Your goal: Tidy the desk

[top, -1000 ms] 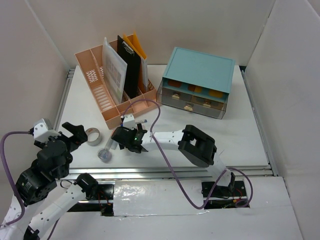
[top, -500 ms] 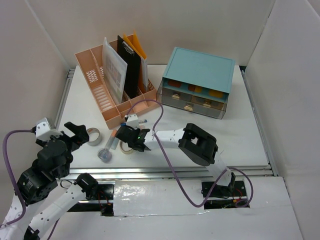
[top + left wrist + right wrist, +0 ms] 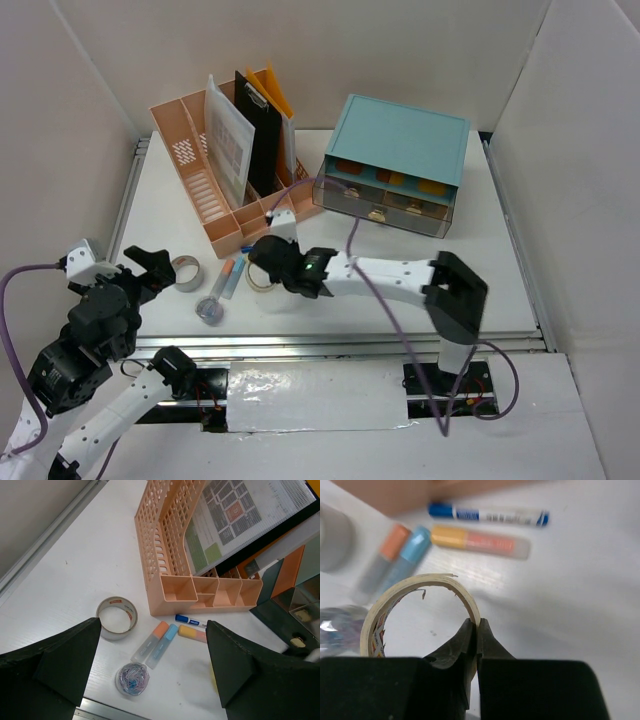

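The desk (image 3: 490,275) is a white tabletop with aluminium rails. My right gripper (image 3: 268,270) (image 3: 479,625) is shut on the wall of a cream masking-tape roll (image 3: 447,581) (image 3: 258,283), one finger inside the ring and one outside. The roll is held above the desk in front of the pink organizer (image 3: 200,185). My left gripper (image 3: 150,265) (image 3: 152,630) hangs wide open and empty over the near left of the desk, facing an orange highlighter (image 3: 150,641) and a blue highlighter (image 3: 163,645).
A silver tape roll (image 3: 186,272) (image 3: 117,618) and a round tub of paper clips (image 3: 210,311) (image 3: 132,676) lie near the left gripper. A blue marker (image 3: 490,515) and a yellow-pink highlighter (image 3: 480,543) lie by the organizer. A teal drawer cabinet (image 3: 400,160) stands back right.
The right gripper has closed on the cream tape roll's wall, and its arm's elbow has swung to the right. The left arm has stayed in place, open.
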